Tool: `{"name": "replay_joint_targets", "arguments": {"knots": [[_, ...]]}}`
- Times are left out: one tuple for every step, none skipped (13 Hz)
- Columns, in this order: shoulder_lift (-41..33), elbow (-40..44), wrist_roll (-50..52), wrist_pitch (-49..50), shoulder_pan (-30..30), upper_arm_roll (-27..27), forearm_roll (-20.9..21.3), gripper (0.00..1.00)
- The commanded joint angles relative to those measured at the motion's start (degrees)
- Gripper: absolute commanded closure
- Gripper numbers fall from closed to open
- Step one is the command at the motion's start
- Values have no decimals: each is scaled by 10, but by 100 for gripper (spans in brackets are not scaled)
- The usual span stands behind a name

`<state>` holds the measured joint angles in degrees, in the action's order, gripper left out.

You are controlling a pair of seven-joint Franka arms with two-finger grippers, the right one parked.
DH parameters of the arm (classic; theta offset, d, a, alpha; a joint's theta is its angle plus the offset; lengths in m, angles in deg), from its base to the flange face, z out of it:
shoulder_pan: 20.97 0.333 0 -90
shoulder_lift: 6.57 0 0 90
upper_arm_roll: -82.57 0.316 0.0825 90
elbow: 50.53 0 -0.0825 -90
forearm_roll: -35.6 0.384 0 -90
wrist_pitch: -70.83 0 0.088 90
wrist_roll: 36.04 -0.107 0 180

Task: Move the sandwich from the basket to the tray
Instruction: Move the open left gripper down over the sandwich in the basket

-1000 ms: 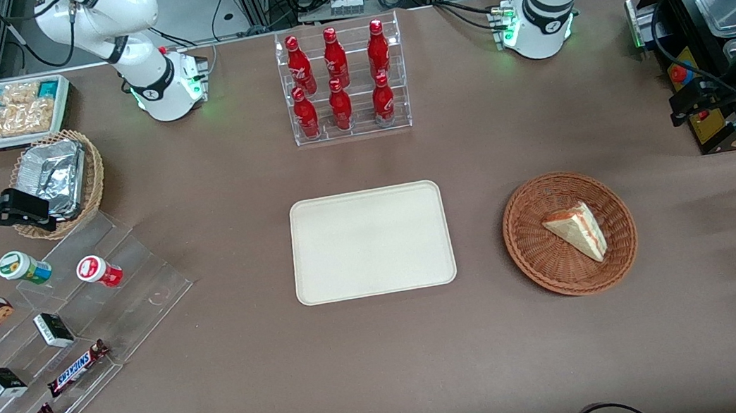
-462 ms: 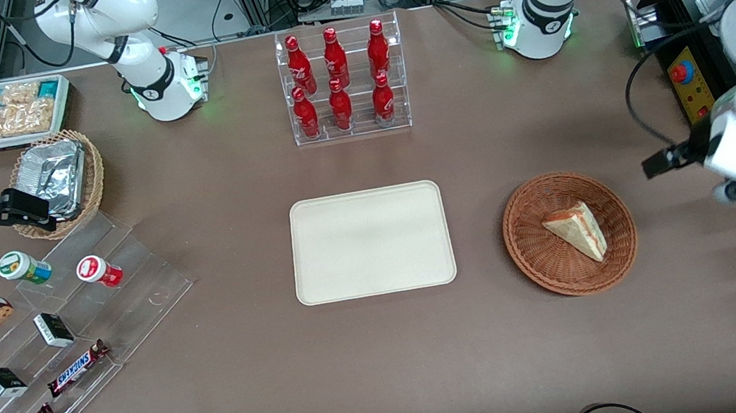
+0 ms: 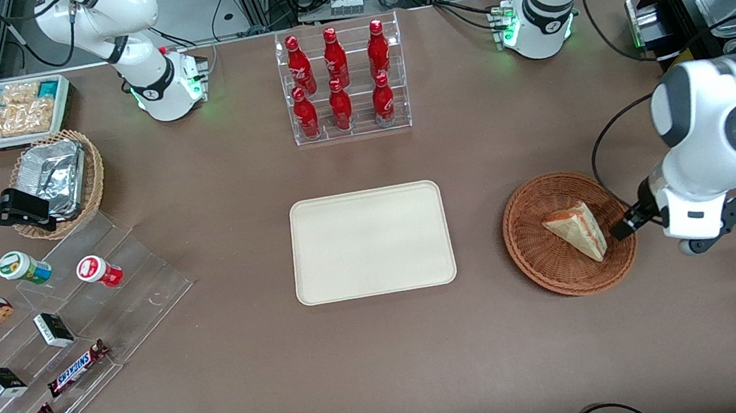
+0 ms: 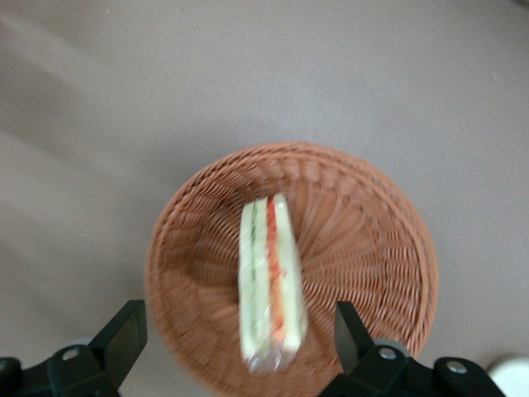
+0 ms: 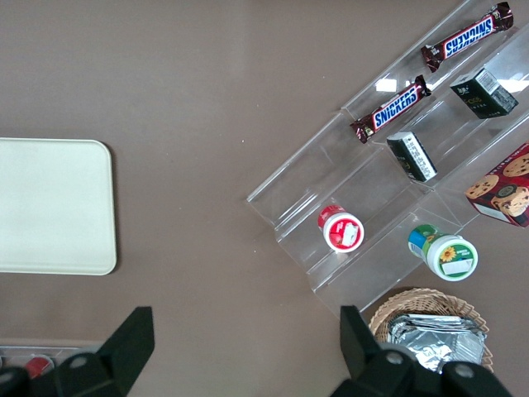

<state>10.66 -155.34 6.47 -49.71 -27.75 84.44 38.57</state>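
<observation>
Basket [image 3: 569, 232], right of centre in your front view, holds the sandwich [image 3: 578, 229]; the tray [image 3: 370, 242] at mid-frame sits bare, well apart from it. Your gripper [image 3: 627, 227] hangs over the basket's rim toward the working arm's end.

In your left wrist view the fingers [image 4: 124, 332] are spread wide above the basket [image 4: 364, 240], the sandwich [image 4: 269, 277] lying between them.
</observation>
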Motion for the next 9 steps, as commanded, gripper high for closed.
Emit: {"name": "replay_joint_targets", "arguments": {"knots": [[-5,-62,56,-78,-3,2,3,0],[-7,-85,77,-104,-4,2,1,0],[-7,-100,92,-125,-5,2,3,0],[-8,-120,96,-147,-10,2,5,0],[-10,-132,98,-163,-17,2,5,0],[-11,-143,99,-167,-19,2,5,0],[-15,-152,100,-168,-26,2,4,0],[-21,-161,103,-170,-29,2,4,0],[-26,-167,111,-173,-30,2,5,0]]}}
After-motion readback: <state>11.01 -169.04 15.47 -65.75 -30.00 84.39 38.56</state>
